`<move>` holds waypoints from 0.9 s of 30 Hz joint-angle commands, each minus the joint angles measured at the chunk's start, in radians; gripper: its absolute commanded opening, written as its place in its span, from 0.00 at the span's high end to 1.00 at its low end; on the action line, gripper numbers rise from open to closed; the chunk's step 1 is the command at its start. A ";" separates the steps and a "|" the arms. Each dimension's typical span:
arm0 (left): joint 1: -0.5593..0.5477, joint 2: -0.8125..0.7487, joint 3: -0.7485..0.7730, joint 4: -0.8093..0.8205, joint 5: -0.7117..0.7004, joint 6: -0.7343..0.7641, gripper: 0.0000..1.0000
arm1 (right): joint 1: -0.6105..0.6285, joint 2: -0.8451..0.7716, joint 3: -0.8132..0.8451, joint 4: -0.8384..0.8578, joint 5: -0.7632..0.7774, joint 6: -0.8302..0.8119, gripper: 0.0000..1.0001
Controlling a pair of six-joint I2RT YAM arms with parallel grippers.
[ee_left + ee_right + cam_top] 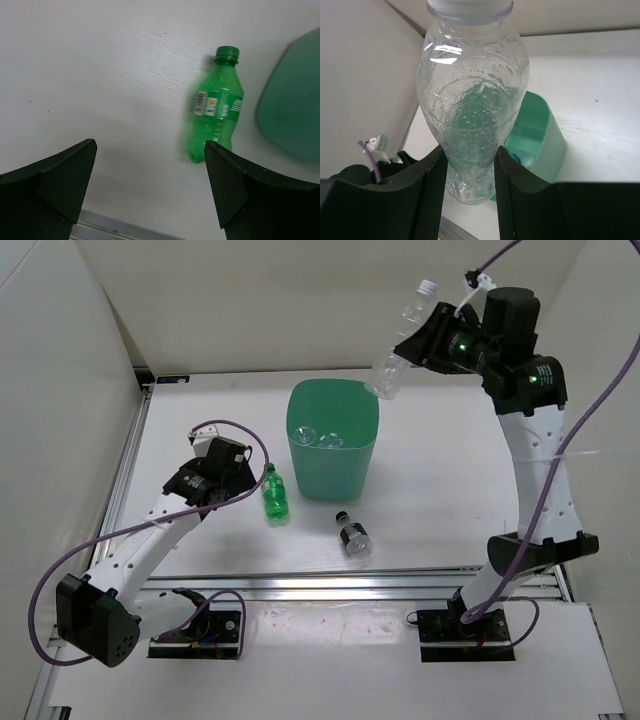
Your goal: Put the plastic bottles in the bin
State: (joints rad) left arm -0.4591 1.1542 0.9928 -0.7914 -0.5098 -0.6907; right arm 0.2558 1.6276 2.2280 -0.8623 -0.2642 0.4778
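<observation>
Top external shows clear bottles (318, 437) already inside the mid-tabletop bin (332, 470), another clear bottle (400, 345) pinched in the right jaws above its rim, green bottle (274, 495) and dark-capped bottle (352, 533) left lying toward the near edge, left jaws wide.

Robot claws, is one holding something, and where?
The right gripper clamps the clear bottle by its lower body. The left gripper is open, holding nothing.

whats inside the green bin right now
Clear plastic bottles lie at the bottom of the bin, at least two by the top view. Its near wall hides part of the floor, so anything there cannot be seen.
</observation>
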 commanded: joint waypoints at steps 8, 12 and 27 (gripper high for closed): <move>0.027 0.174 0.047 0.113 0.102 0.008 0.00 | 0.164 0.261 0.056 -0.003 -0.027 -0.104 0.35; 0.027 0.219 0.038 0.153 0.085 -0.003 0.00 | 0.177 0.166 -0.043 -0.015 0.000 -0.104 0.00; 0.036 0.410 -0.065 0.316 0.039 -0.056 0.00 | 0.157 -0.097 -0.160 -0.078 0.023 -0.133 0.00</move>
State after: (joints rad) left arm -0.4263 1.5555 0.9463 -0.5213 -0.4847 -0.7200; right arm 0.4118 1.5284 2.1056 -0.9245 -0.2443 0.3721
